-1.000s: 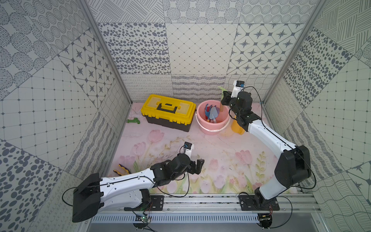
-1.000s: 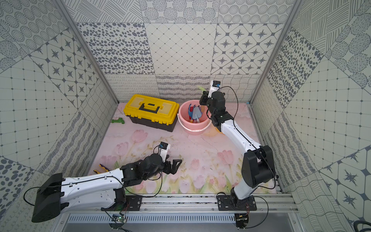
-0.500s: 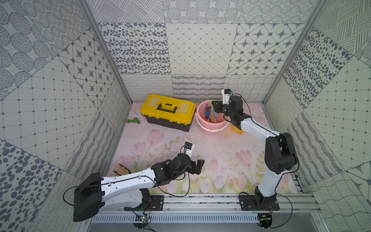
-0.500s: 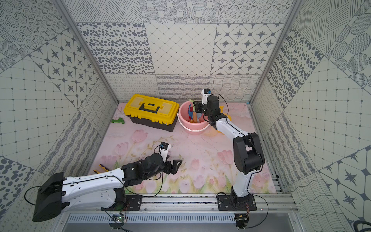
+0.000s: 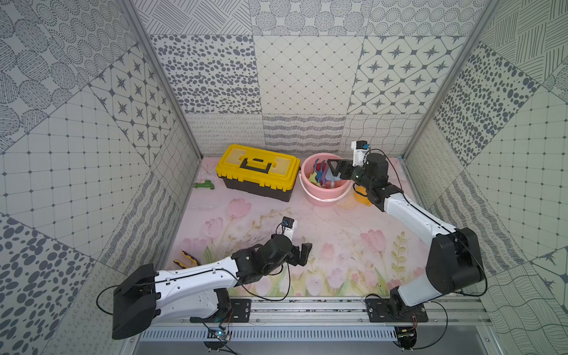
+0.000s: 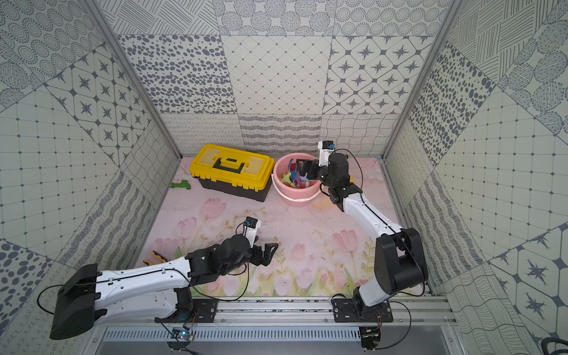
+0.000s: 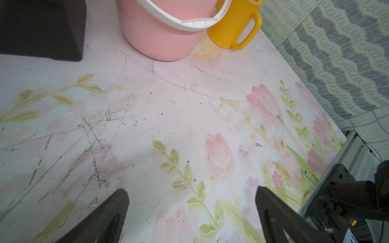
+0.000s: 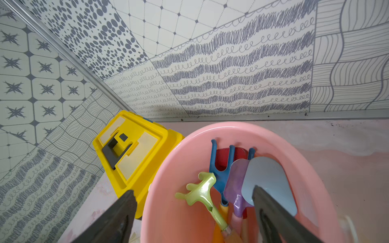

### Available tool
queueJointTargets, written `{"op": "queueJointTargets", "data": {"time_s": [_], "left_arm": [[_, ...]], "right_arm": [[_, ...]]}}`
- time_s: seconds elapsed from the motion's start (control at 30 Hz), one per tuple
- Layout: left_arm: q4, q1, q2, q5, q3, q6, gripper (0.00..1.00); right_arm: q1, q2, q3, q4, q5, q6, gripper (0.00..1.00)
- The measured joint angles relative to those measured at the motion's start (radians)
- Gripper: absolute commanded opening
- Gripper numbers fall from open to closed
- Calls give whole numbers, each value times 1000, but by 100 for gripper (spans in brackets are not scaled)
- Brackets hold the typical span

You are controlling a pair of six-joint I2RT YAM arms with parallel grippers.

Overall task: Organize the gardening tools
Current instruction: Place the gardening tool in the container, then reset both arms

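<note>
A pink bucket (image 5: 322, 199) (image 6: 295, 199) stands at the back of the table. Inside it lean a green rake (image 8: 202, 189), a blue three-prong fork (image 8: 220, 168), a red spade (image 8: 230, 152), a purple scoop (image 8: 235, 178) and a light-blue trowel (image 8: 267, 178). My right gripper (image 5: 335, 169) (image 8: 192, 191) hovers over the bucket's mouth, open and holding nothing. A yellow watering can (image 7: 233, 27) (image 5: 363, 198) stands just right of the bucket, largely hidden by my right arm in both top views. Low over the bare mat near the front, my left gripper (image 5: 302, 253) (image 7: 190, 191) is open and empty.
A yellow-lidded black toolbox (image 5: 258, 170) sits left of the bucket, nearly touching it. A small green object (image 5: 204, 185) lies by the left wall at the back. Yellow-and-black pliers (image 5: 187, 258) lie at the front left beside my left arm.
My right gripper came down over the bucket and opened. The green rake it carried now rests in the bucket. The left arm stayed still.
</note>
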Motion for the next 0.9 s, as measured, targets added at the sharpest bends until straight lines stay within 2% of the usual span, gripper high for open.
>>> {"op": "queueJointTargets", "data": {"time_s": [0.17, 0.33, 0.5, 0.6, 0.77, 0.9], "left_arm": [[-9, 3, -8, -69, -2, 13, 100], [8, 53, 8, -190, -35, 24, 99], [-38, 126, 70, -331, 12, -1, 100], [-74, 151, 110, -410, 69, -10, 99], [-98, 215, 153, -504, 129, 7, 100], [-100, 311, 175, -546, 163, 70, 99]], "right_arm": [[0, -187, -127, -42, 124, -5, 97], [0, -294, -257, -64, 356, -70, 97], [-1, -301, -365, -46, 563, -186, 97], [-2, -294, -440, 16, 636, -255, 97], [-24, -226, -550, 143, 677, -335, 97], [-68, -169, -613, 223, 669, -361, 97]]}}
